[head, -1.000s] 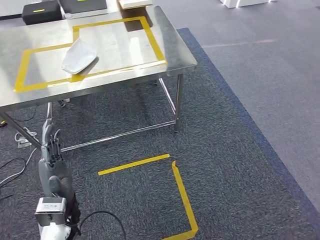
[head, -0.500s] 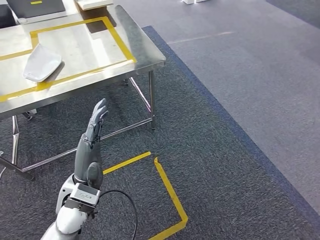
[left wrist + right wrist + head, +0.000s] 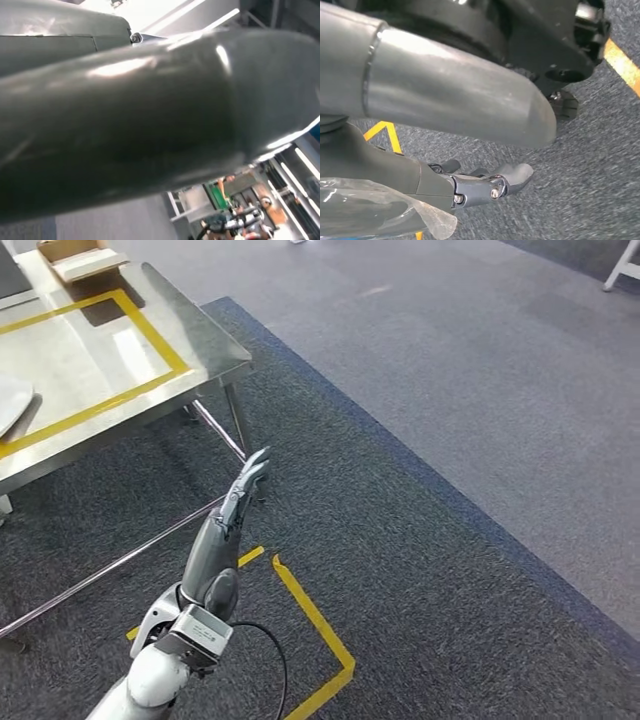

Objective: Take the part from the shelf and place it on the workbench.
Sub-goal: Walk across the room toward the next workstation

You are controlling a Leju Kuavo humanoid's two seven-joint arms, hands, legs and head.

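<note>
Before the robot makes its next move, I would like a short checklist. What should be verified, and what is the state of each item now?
1. Part on the workbench: ok. A white part lies on the steel workbench, at the head view's left edge, partly cut off.
2. Part inside the yellow tape frame: cannot tell; its edge is out of picture.
3. Left hand free: ok. It is raised over the carpet, fingers straight, holding nothing.
4. Right hand free: ok. It hangs above the carpet with nothing in its fingers.
5. Floor ahead: ok. Carpet with the yellow floor tape, no obstacle seen.
6. Shelf located: cannot tell.
</note>
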